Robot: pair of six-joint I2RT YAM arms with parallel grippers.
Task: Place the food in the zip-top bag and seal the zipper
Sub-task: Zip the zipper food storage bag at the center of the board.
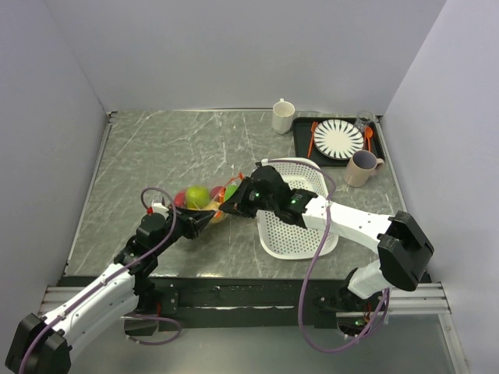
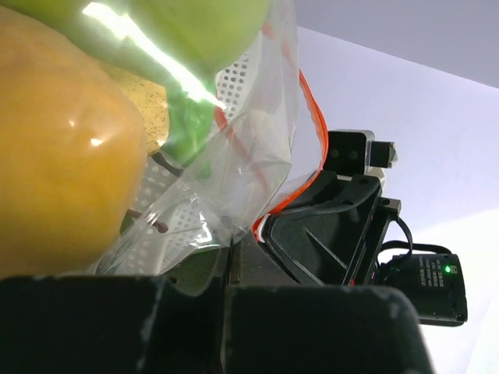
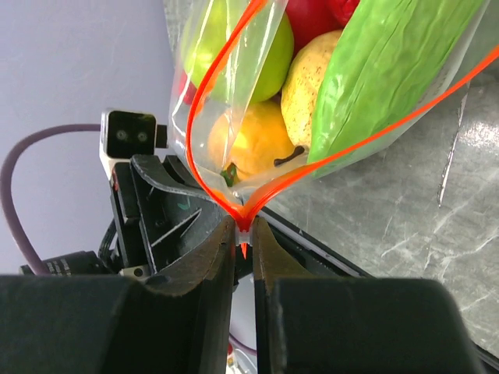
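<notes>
Grey marbled table (image 1: 156, 156), centre stage: zip-top bag (image 1: 201, 200), food (image 3: 253, 144) inside, held between both arms. Right gripper (image 3: 243, 231) nips the zipper (image 3: 248, 212) end; left gripper (image 2: 230, 265) is pressed together, seemingly pinching bag film.

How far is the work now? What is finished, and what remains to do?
Done: the food sits inside the zip-top bag. In hand: the left jaws are shut on the bag, and the right jaws pinch one end of the zipper. Left: above that end its two sides stand apart, so the mouth is open and the zipper must be run closed.
</notes>
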